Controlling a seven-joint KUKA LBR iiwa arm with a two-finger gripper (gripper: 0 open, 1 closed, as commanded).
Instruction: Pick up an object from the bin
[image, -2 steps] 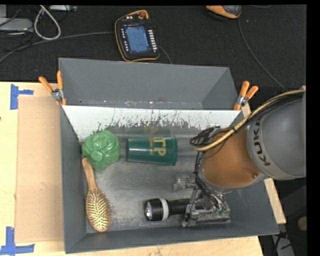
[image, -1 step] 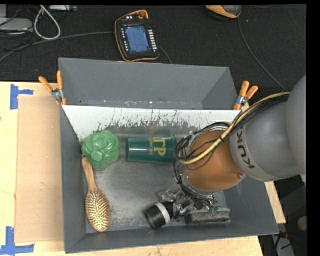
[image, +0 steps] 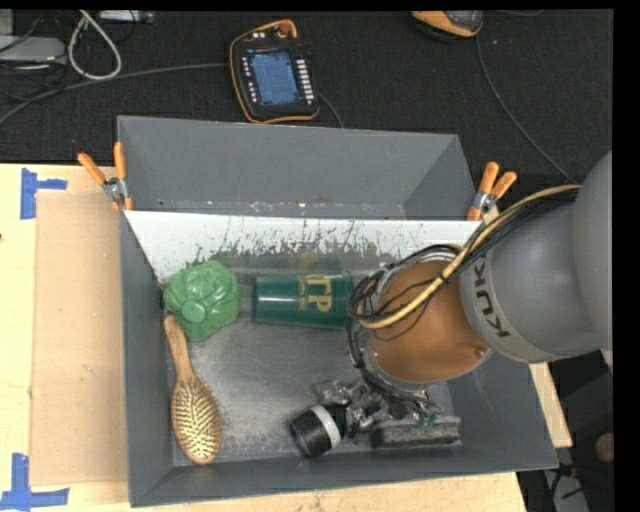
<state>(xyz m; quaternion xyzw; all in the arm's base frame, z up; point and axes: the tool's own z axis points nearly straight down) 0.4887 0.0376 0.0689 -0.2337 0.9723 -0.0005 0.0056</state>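
The end effector (image: 372, 412) sits low by the front wall of the bin (image: 250, 190), just beside a small black roll (image: 314, 431) with a white band. Whether it is wide or narrow, one cannot tell. A wooden hairbrush (image: 193, 405) lies nearby.

grey bin (image: 300, 170) | green lumpy toy (image: 203, 297), back left | green can (image: 300, 300) beside it | wooden hairbrush (image: 192, 410), left | black roll (image: 316, 431), front

- The green can (image: 300, 300) had its right end just left of the orange cover (image: 425, 325).
- A grey flat thing (image: 430, 433), perhaps a tool, lay partly under the gripper (image: 355, 412), too dim to name.
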